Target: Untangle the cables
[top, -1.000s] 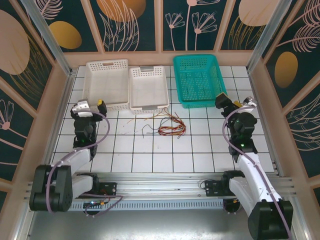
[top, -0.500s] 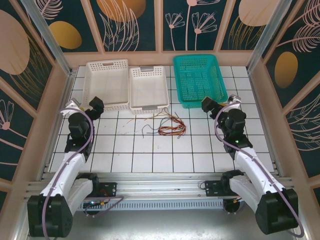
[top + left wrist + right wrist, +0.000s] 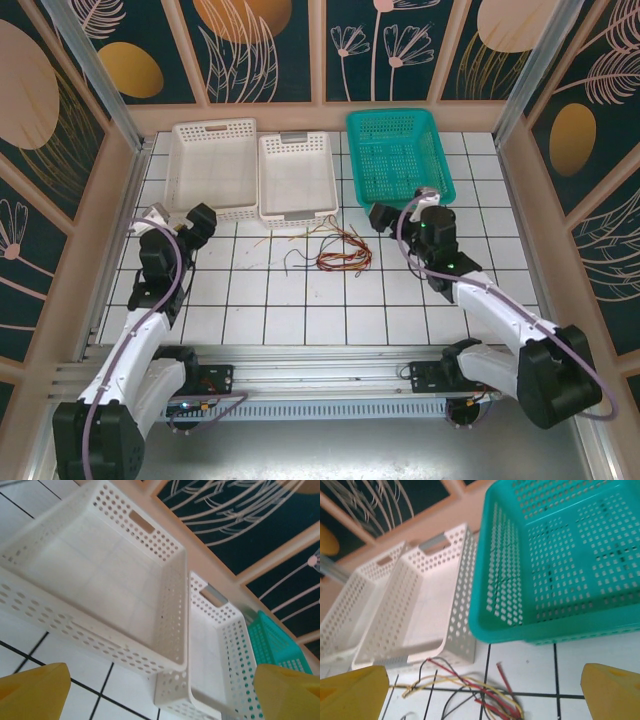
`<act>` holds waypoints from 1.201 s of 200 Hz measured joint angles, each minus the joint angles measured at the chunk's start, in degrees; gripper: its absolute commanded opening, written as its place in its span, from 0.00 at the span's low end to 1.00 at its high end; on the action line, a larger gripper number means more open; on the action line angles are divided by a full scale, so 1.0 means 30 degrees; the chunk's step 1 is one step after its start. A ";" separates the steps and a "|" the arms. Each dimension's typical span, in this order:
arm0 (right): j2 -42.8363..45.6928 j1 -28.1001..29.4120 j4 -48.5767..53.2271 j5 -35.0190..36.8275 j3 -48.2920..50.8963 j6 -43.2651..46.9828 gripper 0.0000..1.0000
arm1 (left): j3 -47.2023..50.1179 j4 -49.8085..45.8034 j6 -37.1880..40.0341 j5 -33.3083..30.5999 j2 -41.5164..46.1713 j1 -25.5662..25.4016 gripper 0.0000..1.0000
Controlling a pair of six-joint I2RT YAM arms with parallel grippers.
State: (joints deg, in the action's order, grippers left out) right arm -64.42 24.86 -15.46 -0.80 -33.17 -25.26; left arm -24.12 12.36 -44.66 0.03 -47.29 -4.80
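Two pairs of yellow fingers, both spread wide and holding nothing. Left fingers (image 3: 31, 692): bare bench (image 3: 65, 666) lies just ahead, then a white basket (image 3: 75, 630), with a second white basket (image 3: 235, 645) ahead to their right. Right fingers (image 3: 352, 690): the cables (image 3: 470, 690), a red, black and yellow tangle, lie on the bench just ahead, within the gap between the fingertips; beyond stands a teal basket (image 3: 500, 580).

the top view looks down from high above and behind the arm bases, taking in the whole tiled counter (image 3: 400, 300). both wrist views sit low and close, facing the far wall: the left at the white baskets (image 3: 100, 580), the right at the teal basket (image 3: 505, 605) and cables (image 3: 465, 690). all three share the baskets.
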 measured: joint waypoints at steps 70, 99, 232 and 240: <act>-0.2106 0.1872 0.0743 0.0758 -0.1078 0.0678 0.99 | 0.0189 -0.1129 0.0000 -0.0721 -0.1370 -0.2885 0.92; -0.2929 0.1909 0.0816 0.0743 -0.1086 0.0670 0.99 | 0.0182 -0.1231 0.0007 -0.1887 -0.2339 -0.4954 0.92; -0.7701 0.2572 0.3147 0.0678 -0.3366 -0.0058 0.76 | -0.2222 -0.1173 -0.0182 -0.4430 -0.7482 -1.0214 0.92; -0.7912 0.2696 0.3526 0.0947 -0.3497 -0.0044 0.75 | -0.2222 -0.1115 -0.0233 -0.4371 -0.7555 -1.0316 0.92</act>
State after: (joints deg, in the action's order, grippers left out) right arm -88.16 32.95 -4.89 2.04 -43.66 -25.39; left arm -30.79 9.02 -45.36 -13.08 -69.95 -35.75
